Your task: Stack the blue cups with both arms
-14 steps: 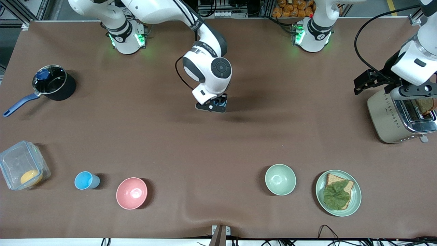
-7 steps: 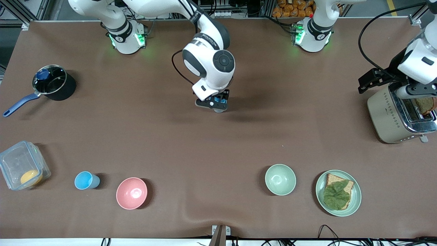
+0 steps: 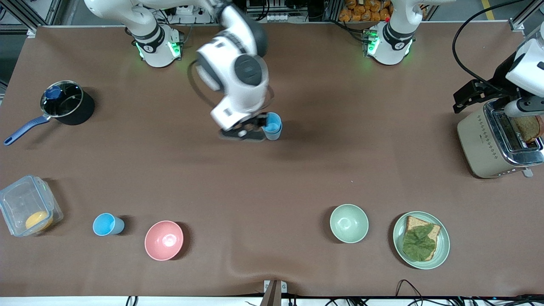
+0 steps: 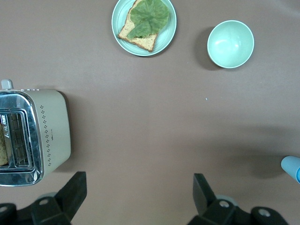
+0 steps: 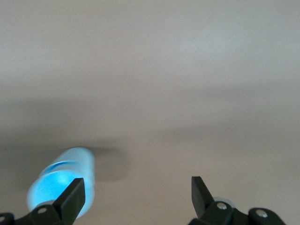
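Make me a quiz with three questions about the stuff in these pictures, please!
1. Where is the bread with the green leaf?
A. in the pot
B. on the green plate
C. in the clear box

2. How many bowls are there?
A. one
B. two
C. four

3. What is the right gripper doing?
A. open, holding nothing
B. shut on a cup
C. shut on a spoon

Answers:
1 B: the slice lies on the plate.
2 B: there is one pink bowl and one green bowl.
3 A: its fingers stand apart, with the stacked blue cups beside them, not between them. The left gripper waits open over the toaster.
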Robot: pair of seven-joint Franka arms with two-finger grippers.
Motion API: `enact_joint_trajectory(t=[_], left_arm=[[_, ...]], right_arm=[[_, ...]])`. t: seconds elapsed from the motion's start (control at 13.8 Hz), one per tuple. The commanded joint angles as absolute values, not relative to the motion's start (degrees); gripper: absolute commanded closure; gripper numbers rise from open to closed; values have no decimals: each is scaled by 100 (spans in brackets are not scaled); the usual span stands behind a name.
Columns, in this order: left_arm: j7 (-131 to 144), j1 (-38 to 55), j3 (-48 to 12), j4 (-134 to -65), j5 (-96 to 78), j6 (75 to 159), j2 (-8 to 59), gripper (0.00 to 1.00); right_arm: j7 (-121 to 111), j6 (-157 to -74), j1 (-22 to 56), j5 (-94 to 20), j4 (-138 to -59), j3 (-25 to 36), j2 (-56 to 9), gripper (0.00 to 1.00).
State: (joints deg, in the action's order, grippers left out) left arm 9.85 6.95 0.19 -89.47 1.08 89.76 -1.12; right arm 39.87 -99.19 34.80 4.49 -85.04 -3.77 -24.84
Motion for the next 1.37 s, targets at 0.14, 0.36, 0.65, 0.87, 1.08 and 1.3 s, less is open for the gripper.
enact_joint_trajectory(t=[0.14, 0.36, 0.65, 0.87, 1.08, 1.3], left_arm=[[835, 677, 9, -8807, 229, 8807, -53, 0], [835, 668, 0, -8780, 220, 8789, -53, 0], [826, 642, 9, -8710, 220, 8745, 0, 0], [826, 642, 9, -8605, 229, 8745, 35, 0], [826, 642, 9, -8587, 229, 8745, 35, 0], [835, 650, 18, -8587, 229, 8736, 44, 0]], right_arm=[[1884, -9563, 1893, 431, -8640, -510, -1794, 0], [637, -9178, 873, 422, -8666, -571, -1189, 0], [0, -8606, 27, 185, -8859, -484, -344, 0], [18, -8499, 9, 176, -8877, -282, 52, 0], [35, -8420, 9, 167, -8877, -176, 123, 0], [-35, -8420, 0, -254, -8877, 122, 132, 0]])
